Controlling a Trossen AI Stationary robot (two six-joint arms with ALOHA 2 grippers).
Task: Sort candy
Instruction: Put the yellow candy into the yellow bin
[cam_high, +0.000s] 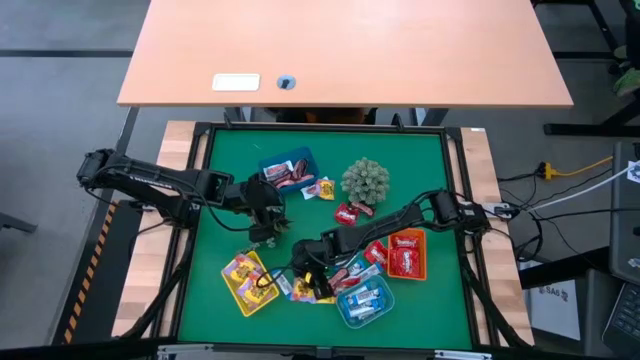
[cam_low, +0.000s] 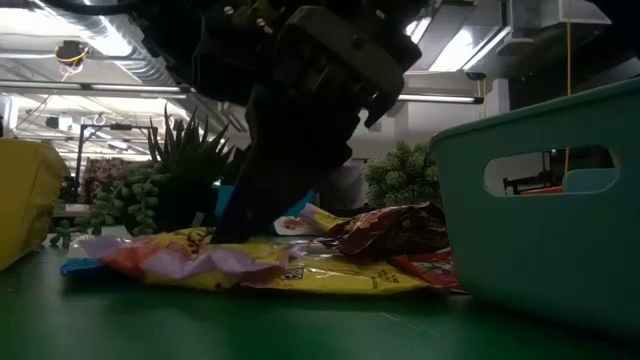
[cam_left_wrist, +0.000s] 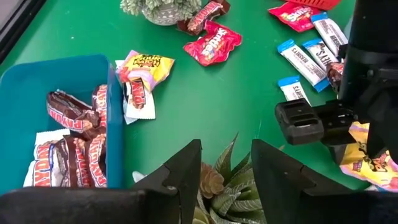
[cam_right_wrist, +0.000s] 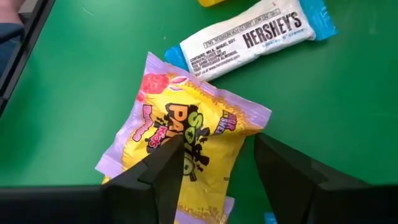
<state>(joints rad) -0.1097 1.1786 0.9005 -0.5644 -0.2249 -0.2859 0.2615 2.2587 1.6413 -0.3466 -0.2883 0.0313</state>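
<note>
1. The right gripper (cam_high: 305, 275) is seen low over the green mat (cam_high: 230, 160), between the yellow tray (cam_high: 248, 283) and the teal tray (cam_high: 364, 302), just beside the yellow tray.
2. Its fingers (cam_right_wrist: 163, 171) are held apart, one tip resting on a yellow Sour Patch packet (cam_right_wrist: 186, 146); nothing is clamped between them.
3. A blue-and-white Hershey's bar (cam_right_wrist: 252, 36) is seen lying flat on the mat just beyond that packet, apart from the fingers.
4. In the low view, a heap of yellow and dark wrapped candy (cam_low: 290, 262) is seen on the mat under the dark gripper, beside the wall of the teal tray (cam_low: 540, 210).
5. The left gripper (cam_high: 266, 222) is placed above the yellow tray, away from it toward the blue tray (cam_high: 290, 170), over a small green plant (cam_left_wrist: 221, 186).
6. Its fingers (cam_left_wrist: 186, 165) are spread a little way, and nothing is gripped.
7. Brown wrapped bars (cam_left_wrist: 68, 134) are held in the blue tray; a red Skittles packet (cam_left_wrist: 213, 45) and a second yellow packet (cam_left_wrist: 146, 65) lie loose on the mat beside it.
8. Red candy is seen in the orange tray (cam_high: 407, 254), on the far side of the teal tray from the yellow tray.
9. A round spiky plant (cam_high: 365, 181) stands well beyond the yellow tray, near the blue tray.
</note>
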